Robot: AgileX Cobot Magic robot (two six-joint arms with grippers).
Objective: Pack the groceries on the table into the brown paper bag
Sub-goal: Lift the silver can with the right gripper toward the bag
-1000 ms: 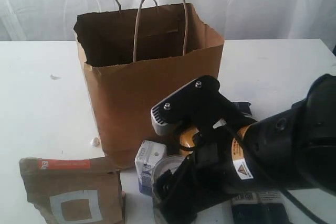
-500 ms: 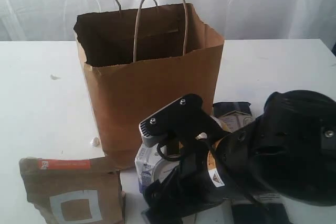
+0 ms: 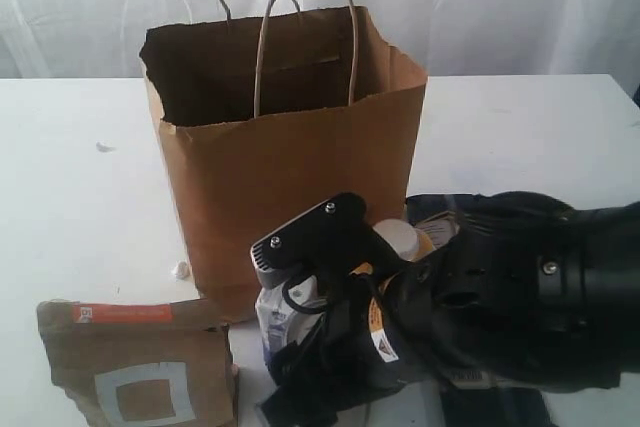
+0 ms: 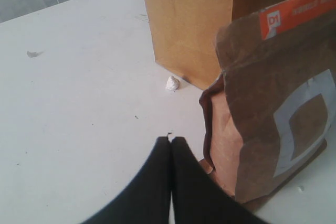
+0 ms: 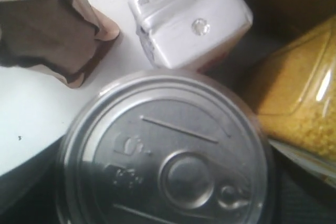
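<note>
**Inspector:** Left gripper (image 4: 171, 148)?

**Assistant:** In the left wrist view the fingers are pressed together, holding nothing. It hangs above the table (image 4: 79, 103), just beside the upright brown kraft pouch (image 4: 273, 114).

**Inspector:** Right gripper (image 3: 315, 382)?

**Assistant:** Low over the groceries in front of the brown paper bag (image 3: 290, 157). I cannot tell whether its fingers are closed on anything. Only the right wrist view shows the pull-tab can (image 5: 168, 156) between them, with the small white-blue carton (image 5: 189, 19) and yellow white-capped bottle (image 5: 299, 103) just beside it.

**Inspector:** Bag?

**Assistant:** Upright on the table, mouth open.
</note>
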